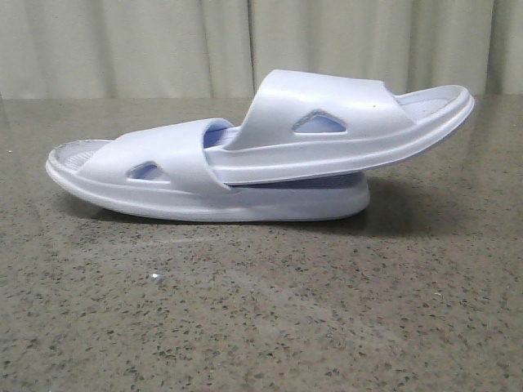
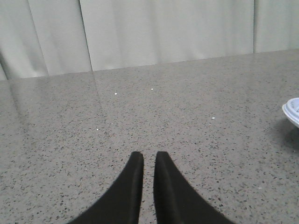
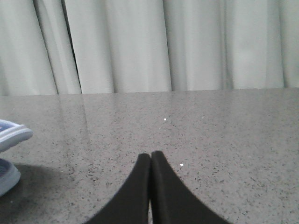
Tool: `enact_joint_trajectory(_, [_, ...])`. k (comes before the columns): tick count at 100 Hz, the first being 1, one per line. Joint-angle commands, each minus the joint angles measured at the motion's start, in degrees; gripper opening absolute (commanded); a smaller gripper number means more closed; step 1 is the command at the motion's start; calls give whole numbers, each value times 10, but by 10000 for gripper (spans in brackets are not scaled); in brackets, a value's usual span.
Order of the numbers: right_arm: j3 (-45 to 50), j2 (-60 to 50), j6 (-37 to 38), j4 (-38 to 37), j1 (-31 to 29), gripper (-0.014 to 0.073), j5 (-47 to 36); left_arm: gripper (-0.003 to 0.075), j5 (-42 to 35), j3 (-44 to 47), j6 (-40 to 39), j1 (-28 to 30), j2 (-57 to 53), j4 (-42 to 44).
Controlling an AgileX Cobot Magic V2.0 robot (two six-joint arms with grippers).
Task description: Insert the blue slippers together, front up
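Two blue slippers (image 1: pixel 261 151) lie nested at the centre of the desk (image 1: pixel 261 310) in the front view, one pushed heel-first under the wide strap of the other so the pair reads as a single piece. The lower slipper (image 1: pixel 163 175) sits flat on its thick sole, its ribbed footbed showing at 9 o'clock; the upper slipper (image 1: pixel 351 122) rests tilted across it, its free end lifted clear of the desk and pointing toward 3 o'clock. That wedged fit appears to be what keeps the raised one propped up. Both are pale lavender-blue moulded foam, each strap pierced by a triangular side cut-out and facing up. Neither arm appears in the front view. The left gripper (image 2: pixel 148 163) hangs over bare desk, its fingers nearly together with a thin gap and nothing between them, a slipper edge just visible at 3 o'clock of its view. The right gripper (image 3: pixel 150 161) is clenched empty, fingertips touching, the pair's ends showing at 9 o'clock. With both grippers well apart from the pair, the insertion looks finished.
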Motion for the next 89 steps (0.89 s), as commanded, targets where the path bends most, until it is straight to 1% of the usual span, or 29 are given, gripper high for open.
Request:
enact_joint_trajectory(1, [12,-8,3,-15,-4,-107,-32,16,-48,6,-5,1,-17,-3])
enact_joint_trajectory(22, [12,-8,3,-17,-4,-107,-12,16,-48,6,-5,1,-17,-3])
enact_joint_trajectory(89, [12,-8,3,-17,-4,-107,-12,16,-48,6,-5,1,-17,-3])
